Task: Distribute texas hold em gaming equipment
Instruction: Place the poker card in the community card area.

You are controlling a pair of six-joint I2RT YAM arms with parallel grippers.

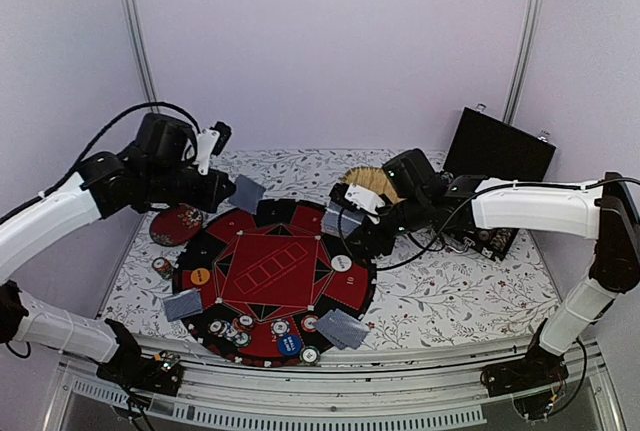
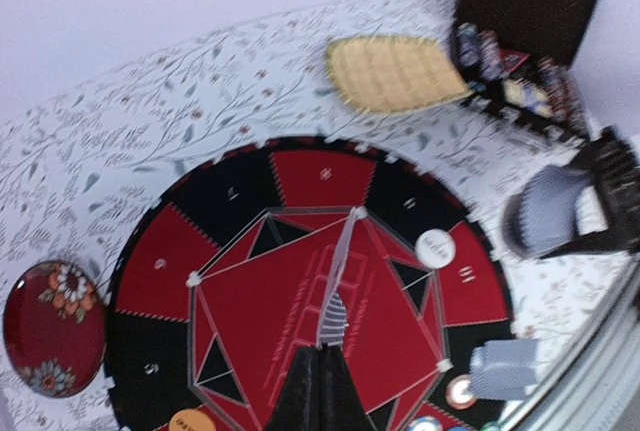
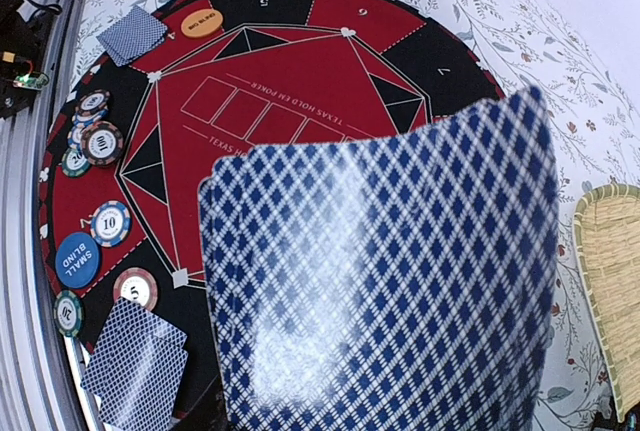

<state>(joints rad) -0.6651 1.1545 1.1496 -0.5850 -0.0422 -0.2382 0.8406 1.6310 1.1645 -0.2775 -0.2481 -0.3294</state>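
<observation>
1. A round red-and-black poker mat (image 1: 270,276) lies mid-tabletop (image 1: 450,296); an open black case (image 1: 497,151) stands at the far right corner
2. A straw tray (image 2: 395,73) lies by the far edge, a red dish (image 1: 178,223) by the left edge
3. The right gripper (image 1: 350,213), jaws pinching a bent deck (image 3: 385,281) of blue-backed cards, hangs over the mat's far right rim
4. The left gripper (image 2: 320,356), jaws pressed onto a single card (image 2: 338,281), hangs over the mat's far left
5. Face-down card piles (image 1: 183,304) lie at the mat's left and near right rims; chips (image 1: 250,331) line its near rim

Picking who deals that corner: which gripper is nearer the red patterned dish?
Left. The left gripper, pinching a card, hovers beside the dish; the right gripper, holding cards, is across the mat near the straw tray.
</observation>
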